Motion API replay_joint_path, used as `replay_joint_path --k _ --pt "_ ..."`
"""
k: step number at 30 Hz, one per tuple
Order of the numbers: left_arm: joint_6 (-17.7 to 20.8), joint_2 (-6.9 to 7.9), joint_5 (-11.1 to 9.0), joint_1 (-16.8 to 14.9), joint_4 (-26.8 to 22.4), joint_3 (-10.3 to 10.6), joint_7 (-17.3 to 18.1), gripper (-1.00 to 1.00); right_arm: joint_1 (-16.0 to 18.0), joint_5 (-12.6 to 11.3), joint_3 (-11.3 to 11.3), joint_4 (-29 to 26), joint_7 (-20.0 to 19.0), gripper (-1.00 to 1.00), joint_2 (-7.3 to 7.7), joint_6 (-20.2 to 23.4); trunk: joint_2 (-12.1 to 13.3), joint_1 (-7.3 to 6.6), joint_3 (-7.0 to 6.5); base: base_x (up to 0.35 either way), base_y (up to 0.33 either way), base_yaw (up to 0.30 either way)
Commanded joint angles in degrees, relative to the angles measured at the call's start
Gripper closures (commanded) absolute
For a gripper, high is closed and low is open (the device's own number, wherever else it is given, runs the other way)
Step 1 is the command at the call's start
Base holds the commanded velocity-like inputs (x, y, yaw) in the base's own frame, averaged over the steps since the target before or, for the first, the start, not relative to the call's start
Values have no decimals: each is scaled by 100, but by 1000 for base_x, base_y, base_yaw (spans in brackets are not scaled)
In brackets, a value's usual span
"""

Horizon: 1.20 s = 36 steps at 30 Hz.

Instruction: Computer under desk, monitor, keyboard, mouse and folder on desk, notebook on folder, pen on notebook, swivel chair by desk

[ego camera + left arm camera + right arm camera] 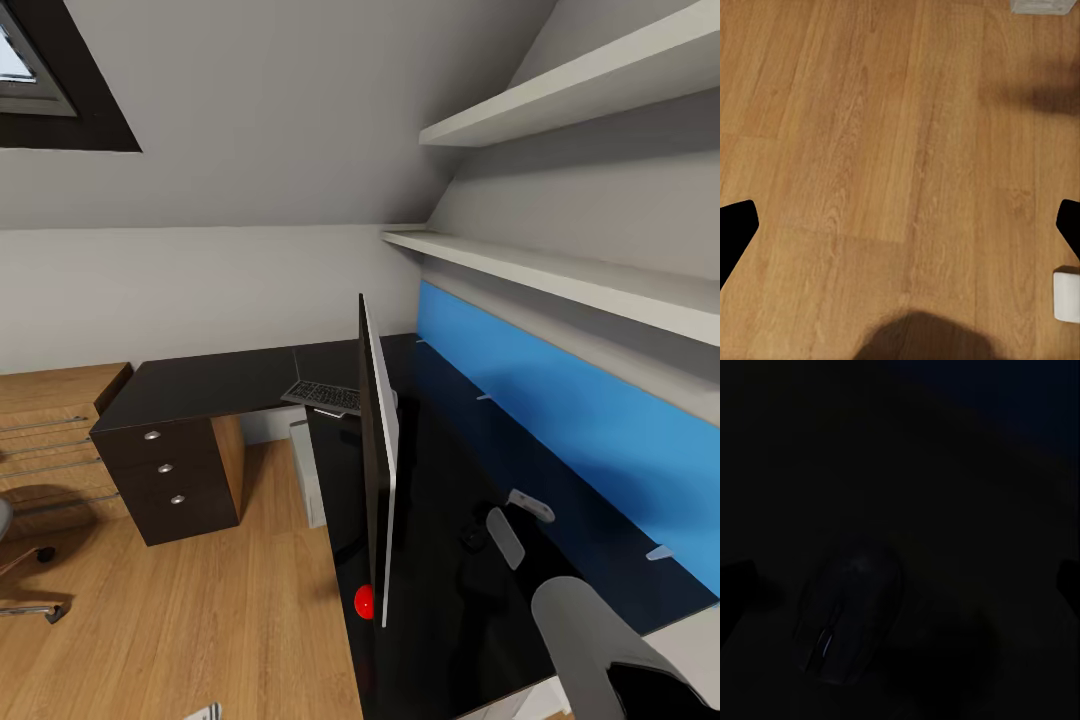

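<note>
Both sets of jaws stand wide apart, holding nothing.
The right gripper (900, 585) hovers over the glossy black desk (450, 600), above the rounded mouse (847, 619); the left gripper (900, 232) faces grainy wood floor (870, 150). The thin monitor (378, 470) stands edge-on, the keyboard (325, 396) beyond it.

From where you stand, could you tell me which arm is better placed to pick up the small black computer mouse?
The right. Its claw hovers open over the small black computer mouse on the glossy black desk; the left claw faces bare wooden floor.

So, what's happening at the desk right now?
Right gripper open above mouse. Left gripper open over floor. Monitor and keyboard on desk.
</note>
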State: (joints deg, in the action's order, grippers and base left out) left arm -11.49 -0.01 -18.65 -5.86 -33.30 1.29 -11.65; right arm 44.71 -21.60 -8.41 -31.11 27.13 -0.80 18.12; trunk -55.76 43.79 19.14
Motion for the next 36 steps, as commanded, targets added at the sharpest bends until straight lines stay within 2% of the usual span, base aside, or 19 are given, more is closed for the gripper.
replay_joint_path --k 1,14,20,25,30,36 --pt "-20 -1 -34 -3 -1 16 -21 -100 2 -36 -10 -56 50 -100 -5 57 -5 0 7 0 0 0" --pt "-20 -5 -34 -3 -1 20 -21 -100 2 -31 -8 -137 173 -100 -47 119 -5 0 7 0 0 0" --pt "-20 0 -34 -3 -7 13 -21 -100 2 -55 -11 -182 745 -100 -116 122 -5 0 7 0 0 0" --pt "-22 7 -34 -3 -14 12 -21 -100 2 -68 -12 -270 1285 -100 -245 122 -5 0 7 0 0 0" --pt "-26 9 -34 -3 -32 11 -25 -100 2 -72 -12 -303 1572 -100 -379 121 -5 0 10 0 0 48" --pt "-28 9 -34 -3 -37 11 -29 -100 2 -72 -12 -307 1603 -100 -398 122 -5 0 26 0 0 213"
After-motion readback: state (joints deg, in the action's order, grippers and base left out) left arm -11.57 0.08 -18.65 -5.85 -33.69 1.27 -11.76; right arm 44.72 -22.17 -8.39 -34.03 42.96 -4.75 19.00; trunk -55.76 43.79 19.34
